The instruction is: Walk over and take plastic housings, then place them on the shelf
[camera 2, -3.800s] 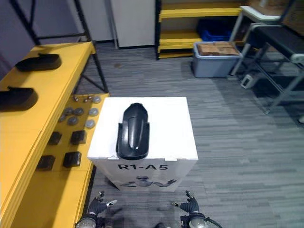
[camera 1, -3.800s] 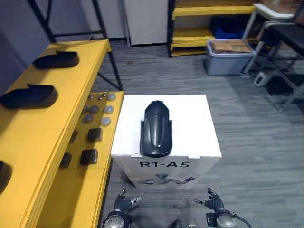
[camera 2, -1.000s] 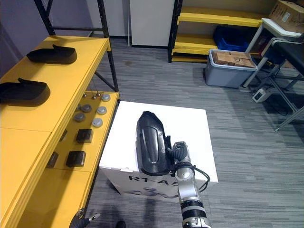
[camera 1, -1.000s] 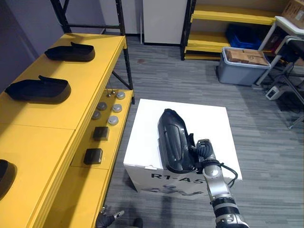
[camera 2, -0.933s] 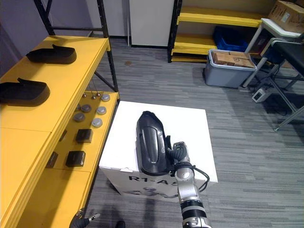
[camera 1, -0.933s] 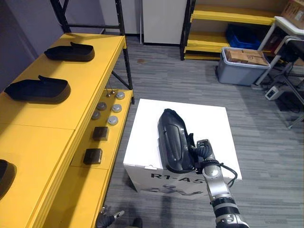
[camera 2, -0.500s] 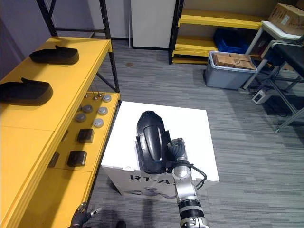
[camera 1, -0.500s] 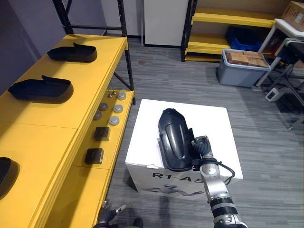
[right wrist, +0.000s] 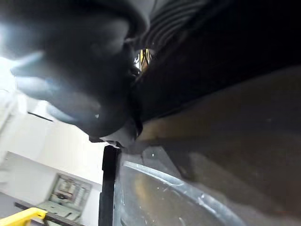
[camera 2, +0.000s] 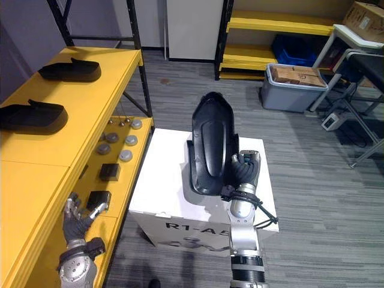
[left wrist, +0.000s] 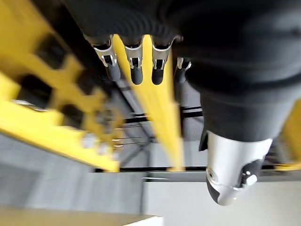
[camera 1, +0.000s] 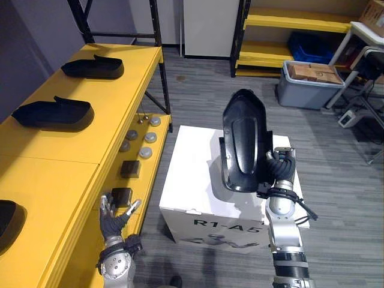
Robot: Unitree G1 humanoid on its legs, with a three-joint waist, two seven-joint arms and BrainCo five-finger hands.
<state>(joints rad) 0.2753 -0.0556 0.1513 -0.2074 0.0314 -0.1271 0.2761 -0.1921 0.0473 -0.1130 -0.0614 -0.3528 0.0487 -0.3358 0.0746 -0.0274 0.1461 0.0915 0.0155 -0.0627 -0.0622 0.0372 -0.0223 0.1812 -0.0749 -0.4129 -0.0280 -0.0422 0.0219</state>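
My right hand (camera 1: 279, 171) is shut on the right edge of a long black plastic housing (camera 1: 243, 143), holding it upright in the air above the white box (camera 1: 191, 175). Up close in the right wrist view, the housing's dark inner surface (right wrist: 225, 66) lies against the curled fingers. Two more black housings (camera 1: 93, 66) (camera 1: 53, 114) lie on the yellow shelf top (camera 1: 78, 147) to the left, and part of a third (camera 1: 7, 221) shows at the near left edge. By the shelf's lower level my left hand (camera 1: 114, 217) is raised, open and empty, its fingers (left wrist: 136, 70) straight.
The shelf's lower level carries round grey discs (camera 1: 138, 141) and black blocks (camera 1: 129, 168). A black upright post (camera 1: 157, 54) stands at the shelf's far corner. Further back are a grey bin (camera 1: 309, 84) and a yellow rack (camera 1: 288, 24); table legs stand at the right.
My right hand has lifted the housing off the white box and stood it upright. My left hand has risen from the bottom edge up beside the shelf.
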